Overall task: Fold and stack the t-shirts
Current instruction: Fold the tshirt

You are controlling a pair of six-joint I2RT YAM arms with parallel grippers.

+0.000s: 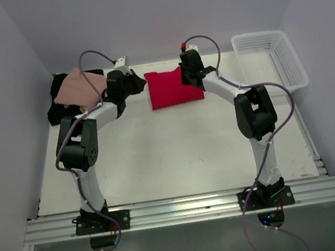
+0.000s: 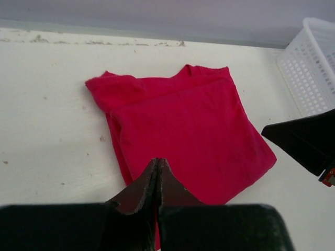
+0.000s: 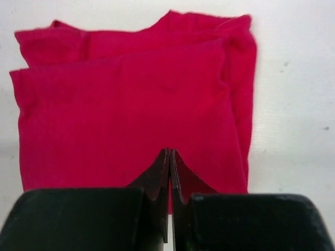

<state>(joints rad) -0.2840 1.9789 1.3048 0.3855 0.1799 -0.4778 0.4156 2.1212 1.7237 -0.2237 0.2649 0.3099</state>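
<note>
Two robot arms flank a folded red t-shirt (image 1: 174,87) lying flat at the middle of the far edge of the white counter (image 1: 172,156). Its neckline is turned toward the far edge. The left arm (image 1: 85,141) reaches in from the shirt's left side and the right arm (image 1: 254,112) from its right. Both wrist views show the jaws pressed closed, with their tips well above the table. No fabric is visible between them, and the tips are clear of the cloth. In the far-left corner, a salmon-pink t-shirt (image 1: 77,88) lies on top of a black t-shirt (image 1: 57,113). How neatly those two are folded cannot be made out. A white lattice basket (image 1: 287,63) sits in the far-right corner, well apart from the clothing. The red shirt looks ready to join a stack, and the main risk is to the fold itself. Closed jaws sweeping sideways while low over the cloth could snag the top layer and pull it askew. A grip on only one layer or one corner would likely let the bundle fall open in the air. The two wrists are also close together across a small target, so an uncoordinated move could knock them together. Setting the red shirt on an uneven pile in the corner might make it slide off.
</note>
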